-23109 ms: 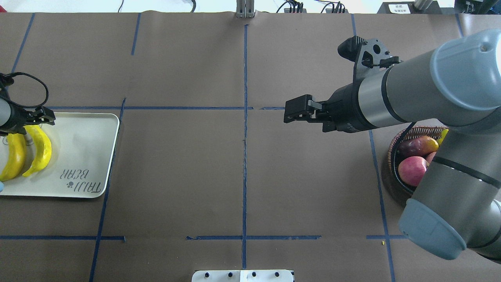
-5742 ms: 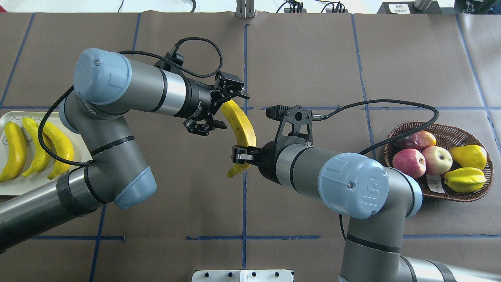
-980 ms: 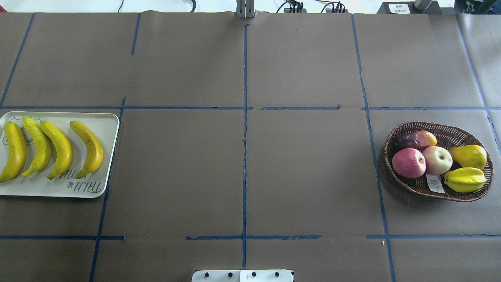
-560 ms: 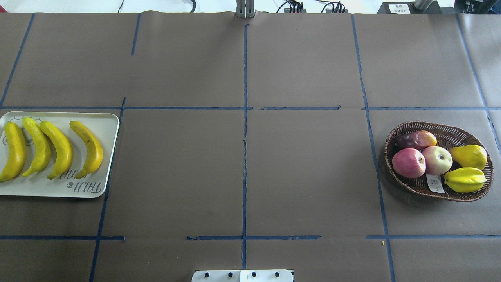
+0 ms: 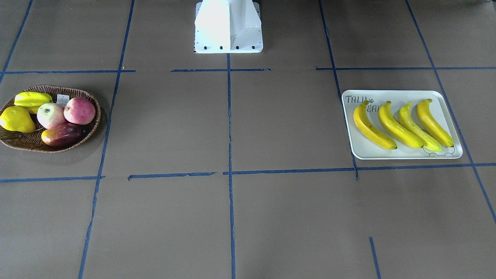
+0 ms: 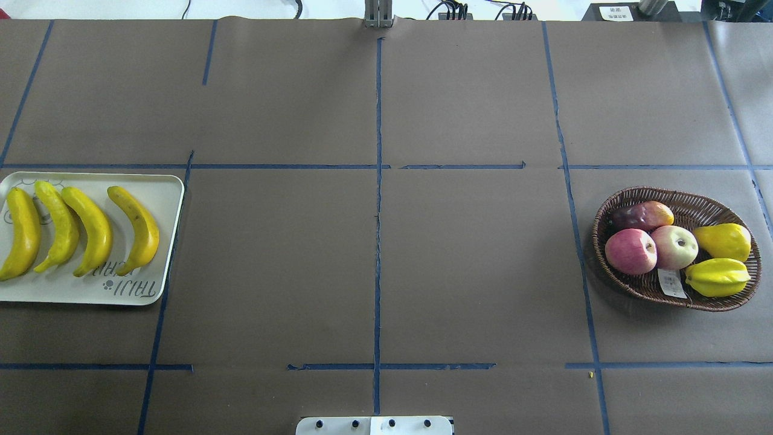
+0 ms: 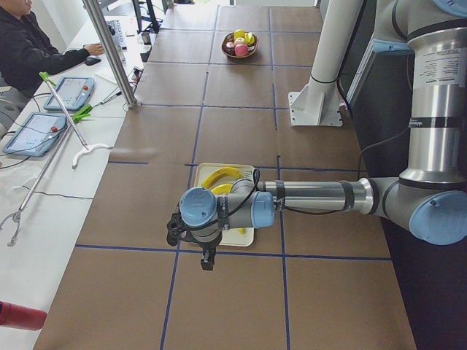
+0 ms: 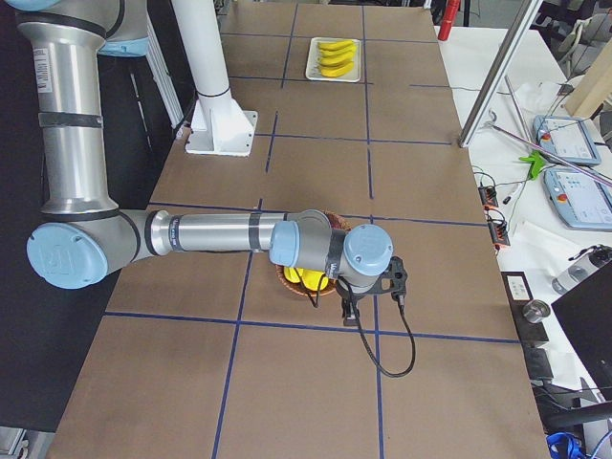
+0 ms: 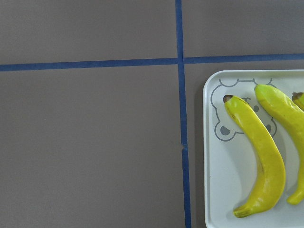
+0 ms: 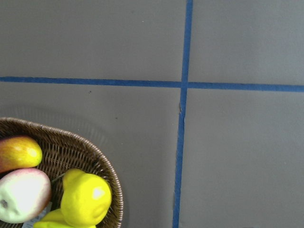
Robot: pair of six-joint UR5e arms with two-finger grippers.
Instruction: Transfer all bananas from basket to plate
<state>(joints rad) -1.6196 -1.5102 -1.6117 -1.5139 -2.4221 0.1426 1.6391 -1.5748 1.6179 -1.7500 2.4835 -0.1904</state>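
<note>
Several yellow bananas [image 6: 90, 229] lie side by side on the white plate [image 6: 163, 193], at the left of the overhead view and at the right of the front-facing view, bananas [image 5: 399, 124] on plate [image 5: 441, 97]. The wicker basket [image 6: 676, 196] at the far right holds no banana. My left gripper [image 7: 207, 264] hangs just past the plate's outer end, seen only in the exterior left view. My right gripper [image 8: 347, 311] hangs over the basket's outer side, seen only in the exterior right view. Whether either one is open or shut I cannot tell.
In the basket lie two apples [image 6: 631, 251], a dark mango [image 6: 643, 214], a yellow pear [image 6: 721, 240] and a star fruit [image 6: 715, 278]. The white robot base [image 5: 228, 27] stands at mid-table. A person [image 7: 29, 44] sits beside the table with tablets.
Nothing on the table has moved in the last second; my right gripper is moving. Since 5.7 s ago, the banana held between both grippers at mid-table has come to lie on the plate, and both arms have left the overhead view.
</note>
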